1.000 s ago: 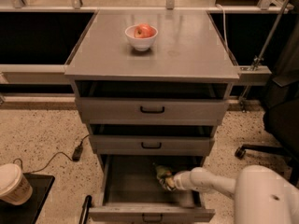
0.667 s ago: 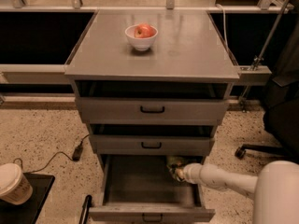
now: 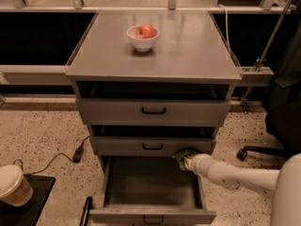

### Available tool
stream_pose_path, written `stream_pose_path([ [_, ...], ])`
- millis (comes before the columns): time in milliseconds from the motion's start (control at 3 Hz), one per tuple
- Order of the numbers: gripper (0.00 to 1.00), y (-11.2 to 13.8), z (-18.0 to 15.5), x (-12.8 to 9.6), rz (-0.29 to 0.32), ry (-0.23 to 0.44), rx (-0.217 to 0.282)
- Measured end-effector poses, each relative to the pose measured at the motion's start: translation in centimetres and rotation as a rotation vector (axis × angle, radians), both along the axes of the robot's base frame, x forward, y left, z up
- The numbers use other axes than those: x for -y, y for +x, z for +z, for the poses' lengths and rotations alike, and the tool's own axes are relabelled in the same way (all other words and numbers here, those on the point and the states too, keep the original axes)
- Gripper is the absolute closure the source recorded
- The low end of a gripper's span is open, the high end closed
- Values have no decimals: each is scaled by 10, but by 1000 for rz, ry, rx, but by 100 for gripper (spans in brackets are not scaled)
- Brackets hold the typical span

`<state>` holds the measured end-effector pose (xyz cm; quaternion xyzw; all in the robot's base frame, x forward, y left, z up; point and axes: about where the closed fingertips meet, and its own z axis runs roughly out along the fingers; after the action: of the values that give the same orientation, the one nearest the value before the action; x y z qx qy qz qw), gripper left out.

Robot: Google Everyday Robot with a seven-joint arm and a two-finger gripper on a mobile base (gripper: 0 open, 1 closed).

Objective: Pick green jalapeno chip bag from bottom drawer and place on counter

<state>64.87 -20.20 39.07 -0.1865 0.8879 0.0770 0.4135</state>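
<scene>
The bottom drawer [image 3: 150, 215] is pulled open at the foot of the grey cabinet; its inside looks bare. My gripper [image 3: 185, 160] reaches in from the lower right on a white arm and is at the drawer's back right corner, just under the middle drawer's front. It is shut on the green jalapeno chip bag [image 3: 184, 154], a small wrinkly green bundle held up at the drawer's rim level. The counter [image 3: 188, 46] is the flat grey cabinet top above.
A white bowl [image 3: 142, 40] holding a red apple [image 3: 146, 30] stands on the counter's middle back. Two shallower drawers [image 3: 153, 110] are slightly open above. A paper cup [image 3: 14, 186] sits on a black stand at lower left. A cable [image 3: 77, 153] lies on the floor. An office chair base [image 3: 261, 150] is at right.
The gripper has lifted the green bag from the drawer floor and drawn it up and to the right, to the drawer's back right corner.
</scene>
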Motion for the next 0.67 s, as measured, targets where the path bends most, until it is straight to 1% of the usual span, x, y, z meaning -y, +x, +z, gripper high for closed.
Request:
stream_pose_path([
  [333, 100, 0, 0, 0, 0, 0, 0],
  [667, 100, -21, 7, -8, 52, 14, -46],
])
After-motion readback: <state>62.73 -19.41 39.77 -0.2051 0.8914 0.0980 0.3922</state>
